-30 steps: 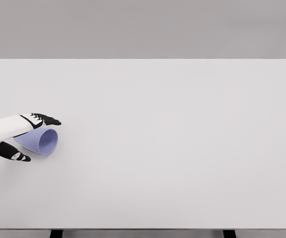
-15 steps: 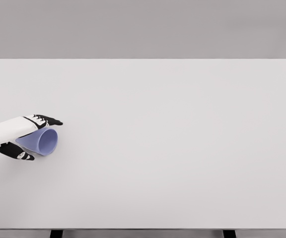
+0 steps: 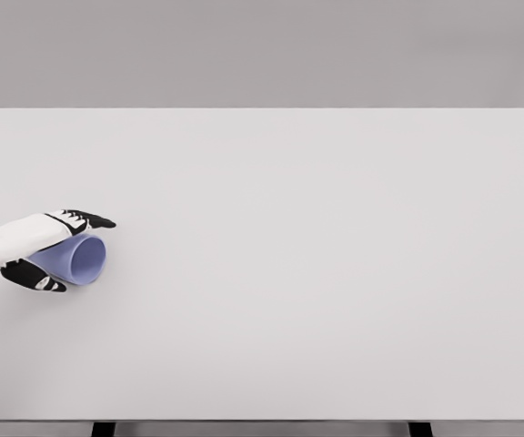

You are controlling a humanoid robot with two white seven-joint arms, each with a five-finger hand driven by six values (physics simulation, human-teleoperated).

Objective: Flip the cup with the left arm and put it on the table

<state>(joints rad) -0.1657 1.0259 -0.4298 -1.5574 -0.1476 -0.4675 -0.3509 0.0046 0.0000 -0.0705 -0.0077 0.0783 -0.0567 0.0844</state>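
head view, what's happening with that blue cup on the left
The robot's left hand is wrapped around a light blue cup lying on its side near the left edge of the white table, its open mouth facing right. The cup has not yet been stood upright. The right arm is out of view.

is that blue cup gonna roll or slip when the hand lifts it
Probably apt to roll: the cup lies on its side on the table, mouth facing right. Its tapered, smooth-looking wall may slide in the left hand, whose fingers bracket it above and below. It looks thin, likely light.
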